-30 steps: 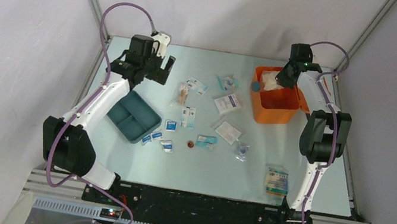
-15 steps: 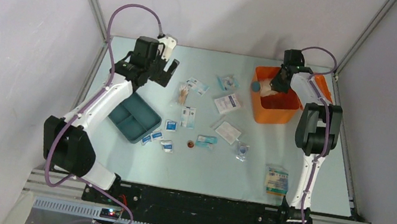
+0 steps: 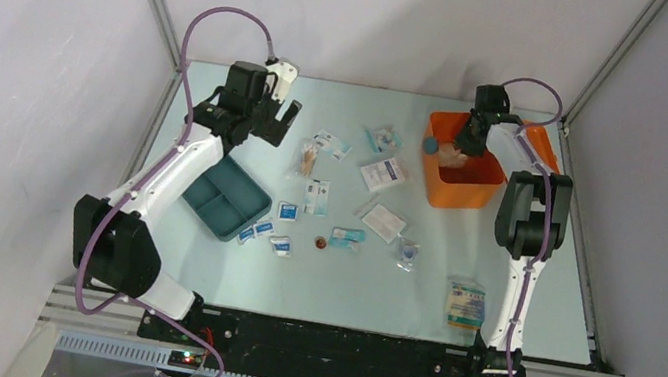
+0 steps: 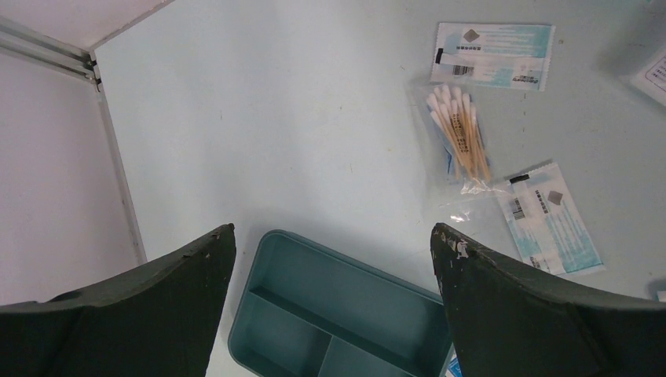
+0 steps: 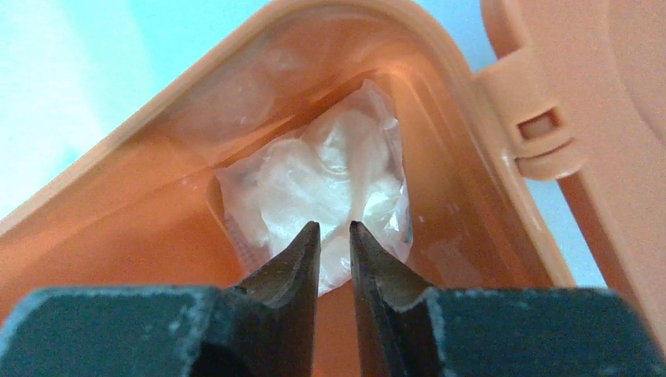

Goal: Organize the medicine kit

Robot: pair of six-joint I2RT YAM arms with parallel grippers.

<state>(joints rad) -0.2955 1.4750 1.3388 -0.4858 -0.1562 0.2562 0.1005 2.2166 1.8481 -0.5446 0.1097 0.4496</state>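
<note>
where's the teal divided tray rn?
Top view: the teal divided tray sits on the left half of the table, with small sachets at its near-right edge.

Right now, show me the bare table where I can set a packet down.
Widest bare patch: the near strip of table between the teal divided tray and the green-striped packet. Another runs along the far edge, behind the cotton swab bag. Crowded: the middle, packets scattered from tray to medicine kit.
</note>
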